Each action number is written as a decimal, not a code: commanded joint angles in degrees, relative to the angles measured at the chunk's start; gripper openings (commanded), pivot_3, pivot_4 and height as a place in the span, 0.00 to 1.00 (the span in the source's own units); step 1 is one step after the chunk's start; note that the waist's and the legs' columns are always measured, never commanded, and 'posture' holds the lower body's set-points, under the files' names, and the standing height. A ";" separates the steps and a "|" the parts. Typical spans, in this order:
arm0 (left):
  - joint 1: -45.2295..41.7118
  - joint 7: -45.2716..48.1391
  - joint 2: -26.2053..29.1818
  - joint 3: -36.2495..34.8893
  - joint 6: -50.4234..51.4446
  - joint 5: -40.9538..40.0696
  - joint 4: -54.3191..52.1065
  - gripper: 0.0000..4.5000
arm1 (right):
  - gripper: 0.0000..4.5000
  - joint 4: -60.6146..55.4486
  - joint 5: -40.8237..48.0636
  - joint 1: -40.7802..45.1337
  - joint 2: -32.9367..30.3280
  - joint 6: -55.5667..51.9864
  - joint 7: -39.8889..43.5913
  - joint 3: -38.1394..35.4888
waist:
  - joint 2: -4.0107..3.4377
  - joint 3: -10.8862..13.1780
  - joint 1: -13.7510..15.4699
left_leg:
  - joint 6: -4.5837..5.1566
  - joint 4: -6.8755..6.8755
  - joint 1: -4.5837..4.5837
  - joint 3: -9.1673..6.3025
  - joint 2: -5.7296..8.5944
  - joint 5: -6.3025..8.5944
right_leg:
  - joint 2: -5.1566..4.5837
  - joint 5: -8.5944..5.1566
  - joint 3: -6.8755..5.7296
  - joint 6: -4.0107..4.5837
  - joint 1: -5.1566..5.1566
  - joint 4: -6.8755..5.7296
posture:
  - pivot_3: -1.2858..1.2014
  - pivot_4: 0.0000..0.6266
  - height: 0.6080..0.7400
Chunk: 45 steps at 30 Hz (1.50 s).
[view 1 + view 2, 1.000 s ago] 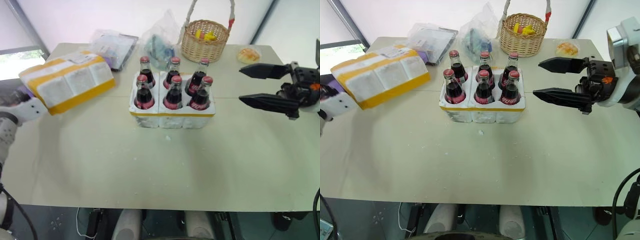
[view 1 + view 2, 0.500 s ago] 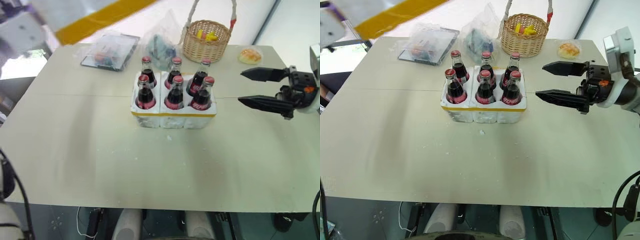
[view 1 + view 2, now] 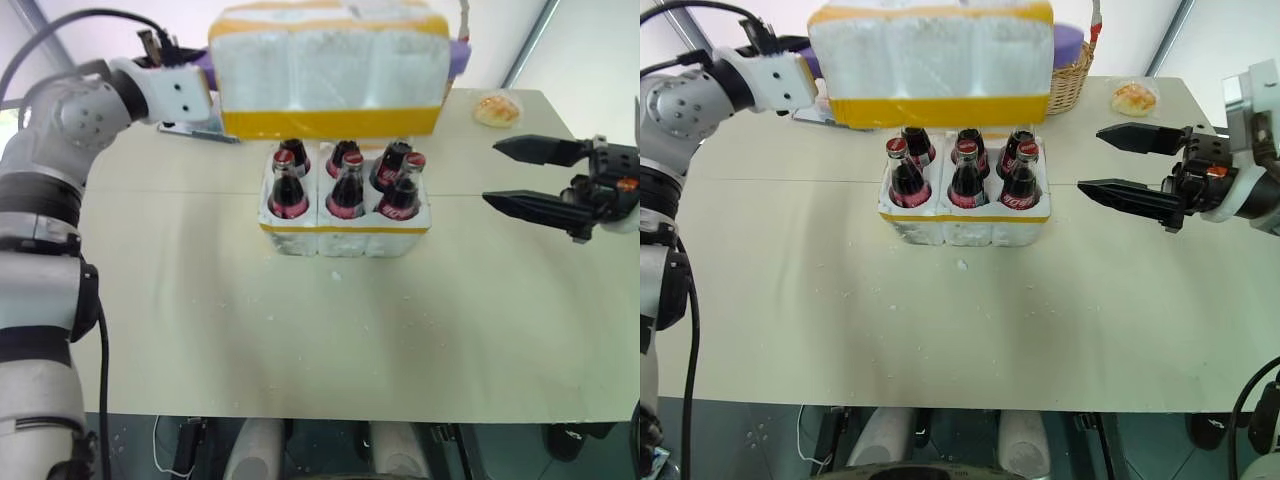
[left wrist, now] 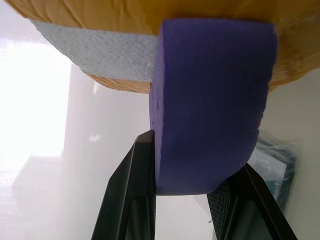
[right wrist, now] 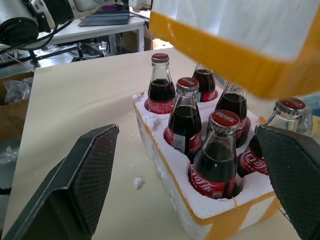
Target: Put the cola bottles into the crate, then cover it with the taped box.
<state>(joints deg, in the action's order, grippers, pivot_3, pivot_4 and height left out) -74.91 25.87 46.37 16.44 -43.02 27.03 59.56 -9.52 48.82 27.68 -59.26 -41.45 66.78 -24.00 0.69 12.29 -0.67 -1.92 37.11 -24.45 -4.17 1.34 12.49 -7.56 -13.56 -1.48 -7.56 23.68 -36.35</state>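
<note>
All six cola bottles [image 3: 962, 172] stand in the wells of the crate [image 3: 962, 222] at mid-table, so what remains of the task is the cover. The taped box [image 3: 931, 60] hangs in the air above and slightly behind the crate, its open side apparently downward so that it can drop over the bottle necks; its lower yellow band already overlaps the rear caps in the head views, though it cannot be told whether it touches them. The left gripper [image 4: 182, 172] is clenched on a purple foam handle [image 4: 210, 100] fixed to the box's end, which judging from the grip serves as the carrying point for a thing too wide to pinch. The right gripper [image 3: 1140, 165] waits just to the right of the crate with its fingers spread wide and holding nothing, probably ready to steady the box or the tray. The box hides most of the wicker basket [image 3: 1072, 80] and the things behind the crate, and its top edge is cut off.
</note>
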 commanded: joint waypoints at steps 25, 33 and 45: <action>17.62 -0.72 2.91 -1.59 6.72 4.53 -26.40 0.27 | 1.00 -2.08 2.41 0.38 0.97 0.92 -4.08 -1.32 | 0.00 0.00 -0.08 | 0.00 0.01 0.02 -0.01 0.02 0.00 | 0.00 0.02 0.04 -0.02 -0.03 -0.01 | 0.52 0.24 0.98; 22.28 -5.76 3.85 -1.25 8.99 9.71 -33.98 0.41 | 1.00 -1.52 1.61 0.23 0.41 1.39 -2.99 -0.35 | 0.00 0.00 -0.02 | 0.00 0.03 0.06 -0.04 0.02 0.00 | 0.01 0.02 0.04 -0.02 -0.09 -0.01 | 0.52 0.24 0.98; 33.70 -10.16 10.55 -8.54 8.69 10.02 -47.31 0.80 | 1.00 1.21 0.10 1.61 1.43 2.70 -1.10 2.53 | -0.01 -0.01 -0.10 | 0.00 0.02 0.07 -0.03 0.01 0.00 | 0.01 0.03 0.07 -0.01 -0.07 -0.01 | 0.52 0.24 0.98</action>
<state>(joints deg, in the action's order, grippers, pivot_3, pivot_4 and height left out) -41.13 16.94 55.77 11.04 -34.34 38.32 14.90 -8.43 49.14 27.71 -57.76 -40.14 65.18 -20.78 0.68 12.29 -0.77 -1.92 37.12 -24.38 -4.20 1.35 12.49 -7.55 -13.53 -1.41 -7.57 23.61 -36.35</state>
